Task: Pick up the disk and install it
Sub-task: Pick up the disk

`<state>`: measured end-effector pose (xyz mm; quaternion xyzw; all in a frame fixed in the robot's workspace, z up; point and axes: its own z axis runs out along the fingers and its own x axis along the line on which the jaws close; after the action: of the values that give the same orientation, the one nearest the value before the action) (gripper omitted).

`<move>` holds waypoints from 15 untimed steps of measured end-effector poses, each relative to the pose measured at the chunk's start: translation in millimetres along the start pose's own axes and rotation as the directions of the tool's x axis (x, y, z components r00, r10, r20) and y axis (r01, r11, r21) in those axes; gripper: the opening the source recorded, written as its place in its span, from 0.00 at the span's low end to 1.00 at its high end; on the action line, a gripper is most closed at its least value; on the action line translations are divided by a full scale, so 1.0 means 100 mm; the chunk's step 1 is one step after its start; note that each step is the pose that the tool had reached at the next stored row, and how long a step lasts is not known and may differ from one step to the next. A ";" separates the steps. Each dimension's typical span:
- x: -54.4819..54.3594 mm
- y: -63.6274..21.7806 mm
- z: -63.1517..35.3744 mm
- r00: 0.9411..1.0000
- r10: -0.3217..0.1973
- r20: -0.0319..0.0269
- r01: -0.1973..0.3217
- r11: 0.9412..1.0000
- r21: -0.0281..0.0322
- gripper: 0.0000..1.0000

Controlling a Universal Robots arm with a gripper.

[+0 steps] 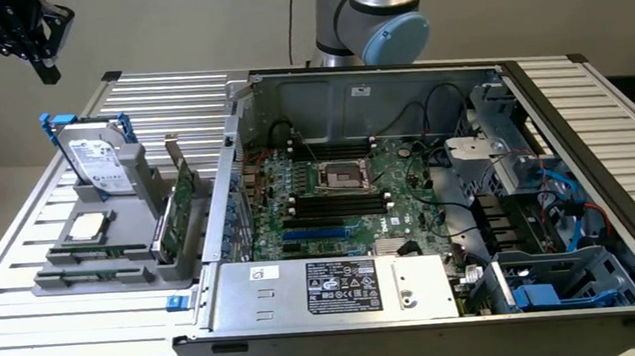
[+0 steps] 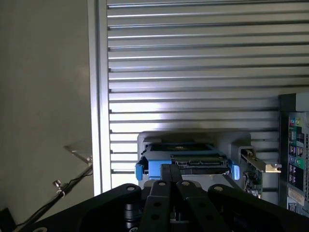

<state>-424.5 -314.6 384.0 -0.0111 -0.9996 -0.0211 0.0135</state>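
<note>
The disk (image 1: 101,157) stands upright in the grey holder (image 1: 104,275) at the slatted table's (image 1: 69,342) edge, with the gripper (image 1: 46,72) above it, fingers together and empty.

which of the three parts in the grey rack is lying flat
The small square silver chip. It lies face up in the rack, while the disk and the green card both stand on edge.
</note>
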 end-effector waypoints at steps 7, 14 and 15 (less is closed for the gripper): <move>0.00 0.000 0.006 0.992 -0.126 -0.005 0.126 0.992 0.003 0.11; 0.00 0.000 0.012 0.968 -0.251 -0.011 0.251 0.968 0.006 0.11; 0.00 0.000 0.013 0.963 -0.268 -0.012 0.268 0.963 0.006 0.11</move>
<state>-424.5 -314.6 382.7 0.1246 -0.9919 -0.0191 0.0162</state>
